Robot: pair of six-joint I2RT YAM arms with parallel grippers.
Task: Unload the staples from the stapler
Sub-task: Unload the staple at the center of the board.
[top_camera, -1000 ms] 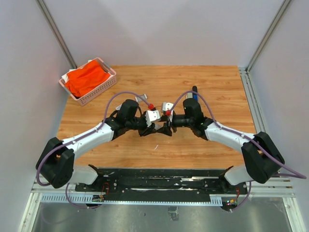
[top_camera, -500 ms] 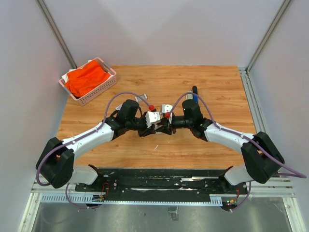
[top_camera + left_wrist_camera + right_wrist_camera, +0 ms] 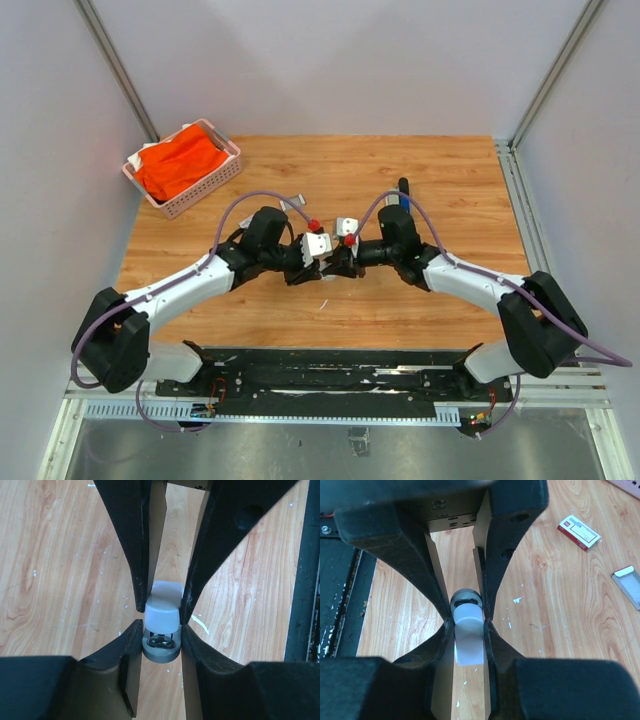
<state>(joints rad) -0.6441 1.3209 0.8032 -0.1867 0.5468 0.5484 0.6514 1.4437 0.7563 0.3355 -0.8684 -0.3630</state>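
Black fingers (image 3: 125,530) are seen around a whitish piece (image 3: 162,611) with a dark grey end; the counter (image 3: 60,580) is grained light brown, the box (image 3: 578,532) white with red.

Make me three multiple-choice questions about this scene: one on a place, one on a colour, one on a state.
1. Where is the pink basket? A) far left corner of the table B) near right corner C) centre
2. What colour is the cloth in it? A) green B) orange C) blue
3. How are the right fingers? A) spread wide apart B) resting on the basket C) closed on the small pale object
Answers: A, it sits in that corner; B, the cloth is orange; C, both fingers press its sides.
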